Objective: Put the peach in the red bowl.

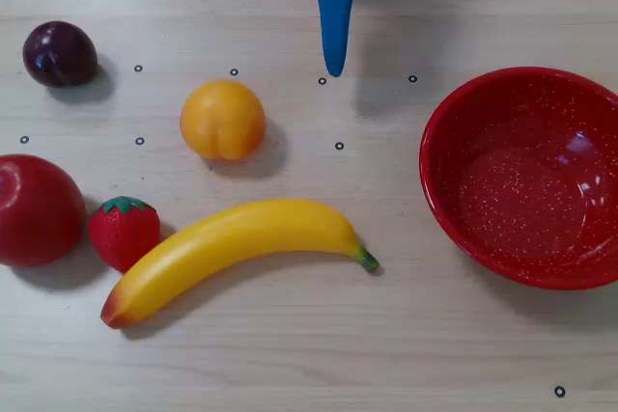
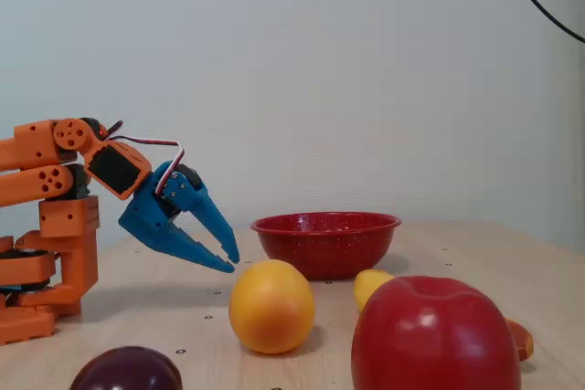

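Peach [image 1: 222, 120] on the table, apart from the slightly parted, empty claw [image 2: 228, 261] above it.

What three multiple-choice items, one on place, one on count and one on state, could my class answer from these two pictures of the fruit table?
1. In the overhead view, where does the peach lie relative to the banana?
A. Above it
B. Below it
C. Inside the red bowl

2. How many fruits lie on the table in the overhead view?
A. Three
B. Five
C. Seven

3. What is in the red bowl?
A. The strawberry
B. The plum
C. Nothing

Key:
1 A, the peach sits higher in the picture than the banana.
2 B, plum, peach, apple, strawberry, banana.
3 C, only its speckled inside shows.
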Controlling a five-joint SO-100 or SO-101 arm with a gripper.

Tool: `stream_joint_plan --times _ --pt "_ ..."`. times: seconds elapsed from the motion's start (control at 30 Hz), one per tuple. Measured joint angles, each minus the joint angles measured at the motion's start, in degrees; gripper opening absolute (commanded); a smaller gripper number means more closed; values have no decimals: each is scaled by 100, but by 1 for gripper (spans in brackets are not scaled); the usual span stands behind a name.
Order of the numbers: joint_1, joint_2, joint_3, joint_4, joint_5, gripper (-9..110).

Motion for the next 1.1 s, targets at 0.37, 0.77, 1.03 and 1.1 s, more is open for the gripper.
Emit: stream_joint_plan --times 0.37,0.77,1.03,1.1 --pt "0 0 0 0 0 0" --pt "-308 -3041 -2083 -185 62 0" --pt "-773 -4535 -4192 141 835 0" --pt "-879 -4869 -4737 545 1037 0"
